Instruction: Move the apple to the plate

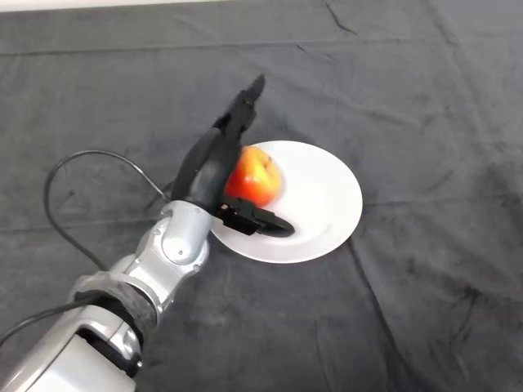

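A red and yellow apple (255,177) rests on the left part of a white plate (327,200) in the middle of the table. My left hand (208,167) stands at the plate's left rim, right beside the apple. Its fingers (243,106) stretch straight out past the apple's far side, apart from it. The thumb (265,221) lies out over the plate on the apple's near side. The palm hides the apple's left flank, so I cannot tell whether it touches the fruit. The hand is open.
A dark grey wrinkled cloth (409,82) covers the whole table around the plate. My silver-grey forearm (122,294) comes in from the lower left.
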Motion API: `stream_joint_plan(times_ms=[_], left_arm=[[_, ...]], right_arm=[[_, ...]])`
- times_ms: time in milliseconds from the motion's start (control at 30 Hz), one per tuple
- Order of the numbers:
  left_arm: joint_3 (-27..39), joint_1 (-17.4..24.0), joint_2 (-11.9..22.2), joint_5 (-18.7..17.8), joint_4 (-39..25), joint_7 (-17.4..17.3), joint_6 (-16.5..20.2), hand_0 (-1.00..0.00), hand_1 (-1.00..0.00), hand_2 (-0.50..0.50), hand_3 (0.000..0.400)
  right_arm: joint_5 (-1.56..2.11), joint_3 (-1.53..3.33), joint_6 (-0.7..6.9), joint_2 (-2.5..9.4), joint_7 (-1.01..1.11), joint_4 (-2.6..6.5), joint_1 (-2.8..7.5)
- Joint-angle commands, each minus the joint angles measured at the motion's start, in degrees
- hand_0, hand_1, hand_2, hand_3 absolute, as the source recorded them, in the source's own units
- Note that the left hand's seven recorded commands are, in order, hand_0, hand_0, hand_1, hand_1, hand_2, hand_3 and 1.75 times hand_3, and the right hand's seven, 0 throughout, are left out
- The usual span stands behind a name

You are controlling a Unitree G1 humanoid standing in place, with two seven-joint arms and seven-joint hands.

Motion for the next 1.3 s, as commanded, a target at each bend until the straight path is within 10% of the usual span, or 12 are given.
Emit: stream_joint_plan(times_ms=[33,1300], left_arm=[[1.53,-2.73,2.88,-0.13,-0.67,0.64,-1.71,0.0,0.0,0.0,0.0],[22.88,3.75,19.74,-4.31,-4.21,6.39,-8.4,0.0,0.0,0.0,0.0]], right_arm=[[-0.3,0.06,-0.35,-1.47,-0.44,0.87,-0.2],[-0.3,0.06,-0.34,-1.47,-0.45,0.84,-0.19]])
